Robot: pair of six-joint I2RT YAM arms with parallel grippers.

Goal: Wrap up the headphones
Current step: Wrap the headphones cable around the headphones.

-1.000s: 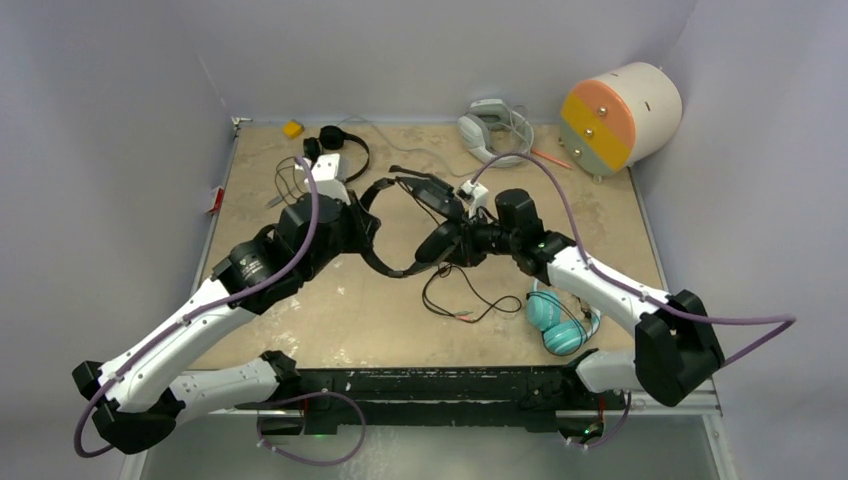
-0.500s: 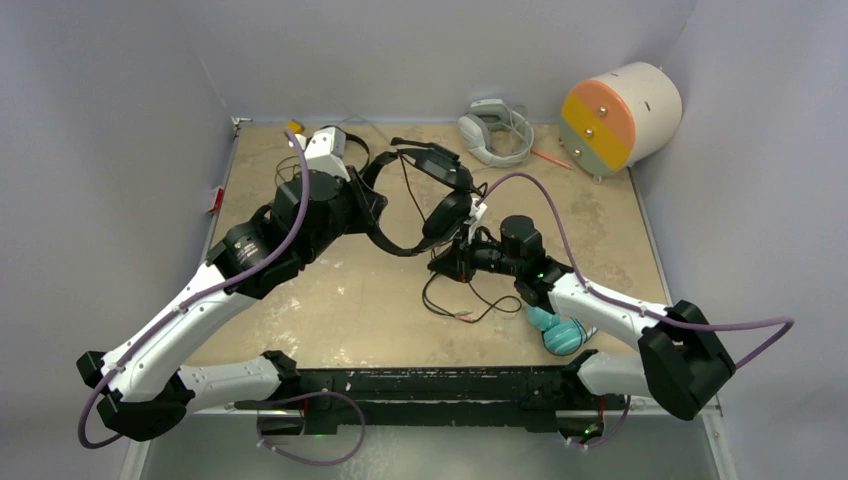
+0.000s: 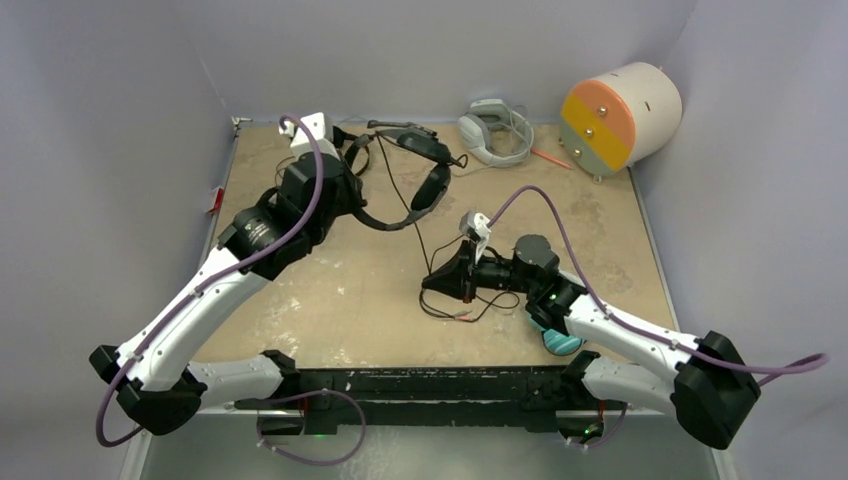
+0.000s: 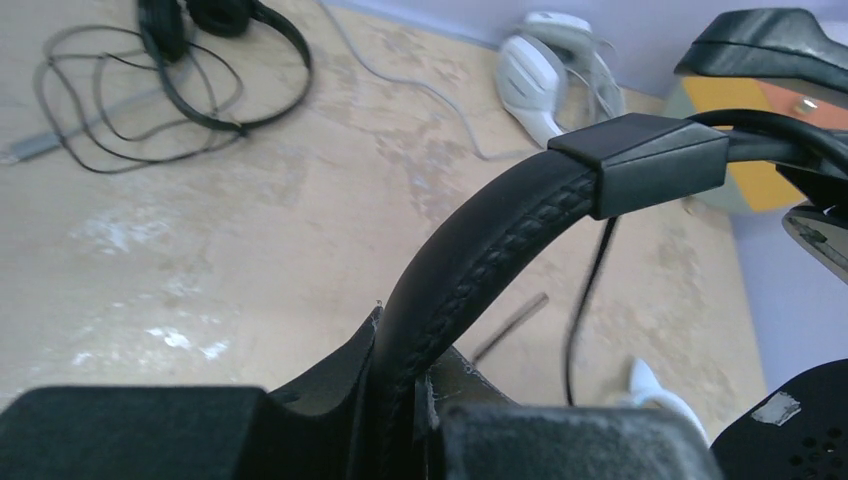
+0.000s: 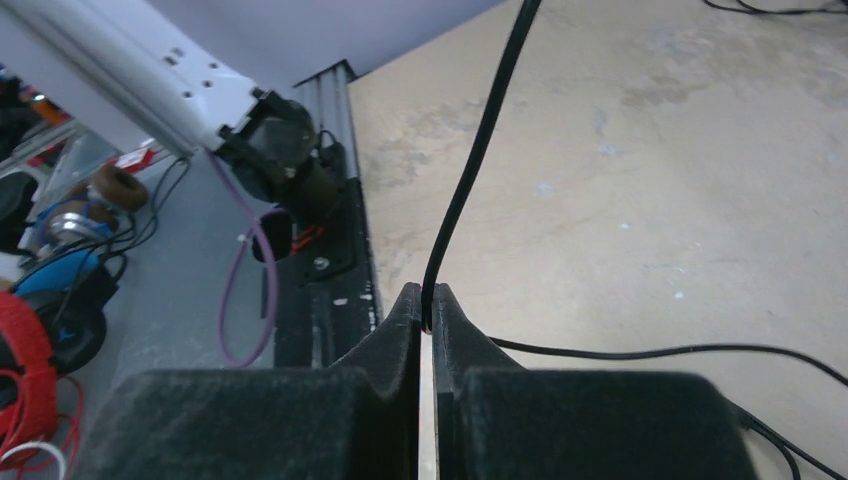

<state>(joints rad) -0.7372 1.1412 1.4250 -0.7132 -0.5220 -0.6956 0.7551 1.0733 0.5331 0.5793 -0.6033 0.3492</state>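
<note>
My left gripper (image 3: 350, 192) is shut on the padded band of a black pair of headphones (image 3: 412, 172) and holds it above the back left of the table. In the left wrist view the band (image 4: 480, 260) rises from between my closed jaws (image 4: 400, 375). My right gripper (image 3: 432, 283) is shut on its thin black cord (image 5: 470, 170), well above the table's middle; the wrist view shows the cord pinched at the fingertips (image 5: 424, 312). The cord's loose end (image 3: 470, 312) lies below. A second black pair (image 4: 225, 60) lies at the back left. The teal pair (image 3: 556, 338) is mostly hidden under my right arm.
A white-grey headset (image 3: 490, 130) lies at the back centre. A cylinder with an orange, yellow and green face (image 3: 615, 112) stands at the back right, with a thin orange stick (image 3: 550, 158) beside it. Walls close off the back and both sides.
My left arm has carried the black headphones back and to the left. My right gripper has come away from the ear cups, moved nearer and higher, and now pinches the cord.
</note>
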